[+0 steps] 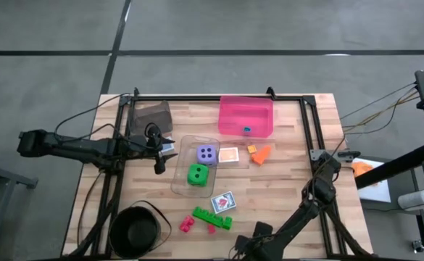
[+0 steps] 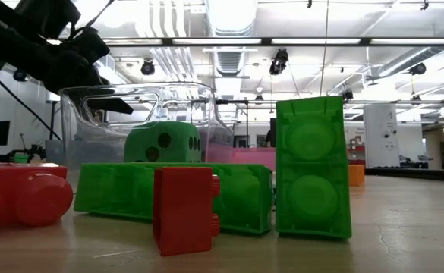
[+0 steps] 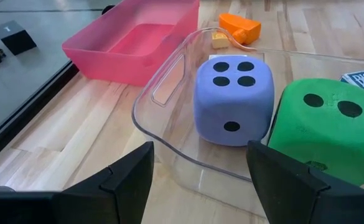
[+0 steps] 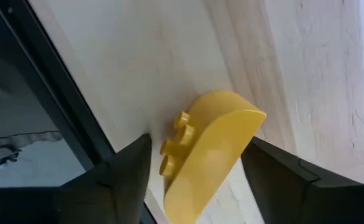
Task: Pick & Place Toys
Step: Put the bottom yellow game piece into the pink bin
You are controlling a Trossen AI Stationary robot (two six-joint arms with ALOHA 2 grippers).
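A yellow rounded brick (image 4: pixel 210 149) lies on the wood beside the dark frame rail (image 4: pixel 51 99) at the table's front edge. My right gripper (image 4: pixel 196 140) points down over it, open, one finger on each side. My left gripper (image 3: pixel 200 186) waits open at the near wall of the clear bin (image 1: pixel 183 163), which holds a purple die (image 3: pixel 234 93) and a green die (image 3: pixel 325 127). Green bricks (image 1: pixel 212 217), pink bricks (image 1: pixel 188 223) and a picture card (image 1: pixel 223 201) lie near the front edge. Another card (image 1: pixel 228 155) and orange bricks (image 1: pixel 259 152) lie mid-table. My right gripper comes at the yellow brick from above, its fingers across the brick's width. One finger (image 4: pixel 129 171) stands a little off the studded side (image 4: pixel 172 149). The other finger (image 4: pixel 275 168) is close to the rounded side (image 4: pixel 253 121); whether it touches I cannot tell. The brick rests on the table.
A pink bin (image 1: pixel 246 116) with a small teal piece (image 1: pixel 246 130) stands at the back. A grey bin (image 1: pixel 150 114) is at the back left and a black bowl (image 1: pixel 135 230) at the front left. The black frame rails run along the table's sides.
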